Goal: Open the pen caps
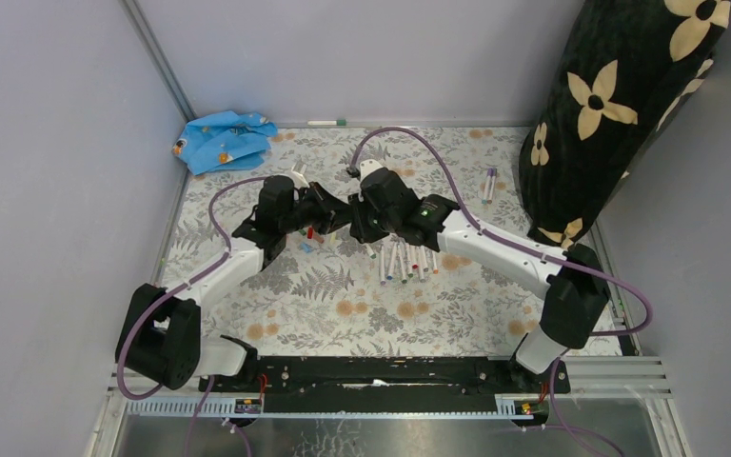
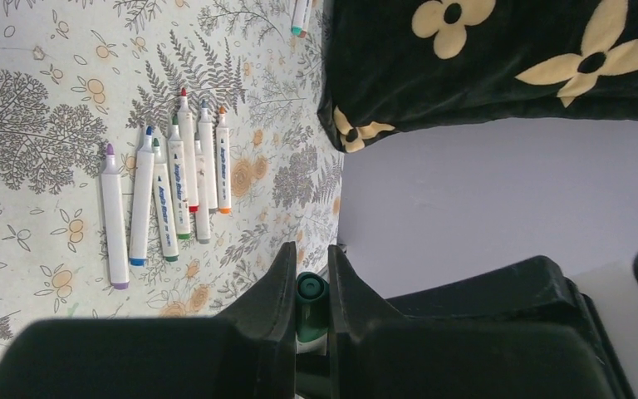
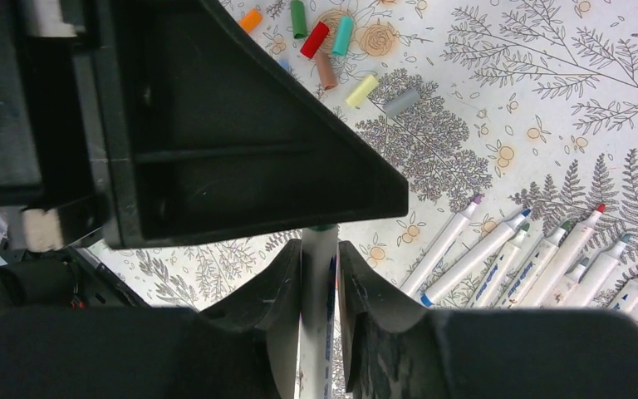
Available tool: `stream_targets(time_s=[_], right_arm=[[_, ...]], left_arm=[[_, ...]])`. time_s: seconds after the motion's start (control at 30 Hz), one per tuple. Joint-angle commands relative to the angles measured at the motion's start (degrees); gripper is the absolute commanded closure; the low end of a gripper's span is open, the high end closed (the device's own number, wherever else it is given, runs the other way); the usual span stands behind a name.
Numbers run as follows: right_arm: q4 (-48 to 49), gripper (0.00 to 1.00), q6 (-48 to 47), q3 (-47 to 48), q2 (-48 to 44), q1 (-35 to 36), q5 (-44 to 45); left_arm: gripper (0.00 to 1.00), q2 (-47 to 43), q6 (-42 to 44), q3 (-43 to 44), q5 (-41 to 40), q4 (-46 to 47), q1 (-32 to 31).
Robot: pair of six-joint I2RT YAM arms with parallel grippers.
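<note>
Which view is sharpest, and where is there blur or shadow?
Top external: evenly lit, soft shadows, pens tiny. Left wrist: pens crisp, left claw and green cap near-field blurred. Right wrist: loose caps sharp, the left arm's black housing an underexposed mass, right claw dark.

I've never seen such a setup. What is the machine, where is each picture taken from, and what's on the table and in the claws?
Two robot arms, the left arm and the right arm, are bolted to a leaf-patterned table. The wide picture looks down from above and behind them; the other two come from a camera on each wrist, showing its own fingers. On the table lie a row of uncapped pens, loose caps, a blue cloth and a black flowered bundle. The left gripper pinches a green cap; the right gripper looks closed on a white pen barrel.
</note>
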Motion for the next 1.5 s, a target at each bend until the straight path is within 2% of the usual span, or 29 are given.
stream_targets(time_s=[0.0, 0.1, 0.6, 0.77, 0.87, 0.93, 1.03, 1.23, 1.33, 1.47], right_arm=[[2.5, 0.76, -0.3, 2.2, 0.8, 0.4, -0.2], [2.2, 1.00, -0.3, 2.3, 1.3, 0.4, -0.1], [6.0, 1.00, 4.5, -14.7, -4.9, 1.6, -0.3], [6.3, 1.00, 5.1, -16.0, -5.8, 2.3, 1.5], [5.7, 1.00, 5.2, -14.6, -5.2, 2.3, 4.9], [5.7, 1.00, 6.0, -13.5, -3.9, 2.2, 7.3], [5.6, 1.00, 7.7, -11.9, -0.8, 2.2, 11.0], [6.2, 1.00, 10.5, -10.8, 5.2, 2.2, 16.5], [5.8, 1.00, 10.8, -10.3, 7.8, 2.2, 18.4], [6.5, 1.00, 11.1, -11.1, 9.3, 1.9, 20.3]], left_arm=[[1.00, -1.9, -1.0, 0.7, 1.8, 3.3, -0.3], [1.00, -2.0, -0.6, 1.2, 0.9, 2.8, -0.2], [1.00, 8.7, 10.0, 13.3, -10.9, -8.1, 8.2], [1.00, 9.8, 12.9, 13.7, -13.2, -9.7, 8.6], [1.00, 10.0, 18.1, 14.0, -16.6, -17.8, 8.6], [1.00, 10.3, 20.8, 13.0, -20.8, -23.2, 8.6], [1.00, 10.5, 22.2, 9.3, -25.2, -26.3, 8.5], [0.97, 11.0, 21.1, 1.8, -30.9, -24.7, 8.6], [0.93, 11.8, 20.5, 0.7, -31.9, -23.7, 8.5], [0.92, 12.3, 20.2, 0.1, -33.2, -23.1, 8.5]])
